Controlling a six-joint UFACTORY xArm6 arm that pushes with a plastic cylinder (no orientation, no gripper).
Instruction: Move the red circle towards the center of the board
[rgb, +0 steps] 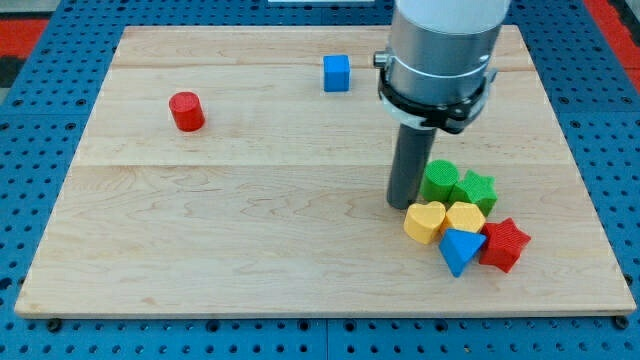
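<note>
The red circle block (186, 111) stands on the wooden board (250, 220) at the view's upper left, alone. My tip (404, 204) is on the board right of the middle, far to the right of and below the red circle. It sits just left of a green block (438, 183) and just above a yellow heart block (425, 221). I cannot tell whether it touches them.
A blue cube (337, 73) stands near the view's top middle. A cluster lies at the lower right: the green block, a green star (476, 190), the yellow heart, a yellow block (465, 217), a blue triangle (460, 250) and a red star (503, 244).
</note>
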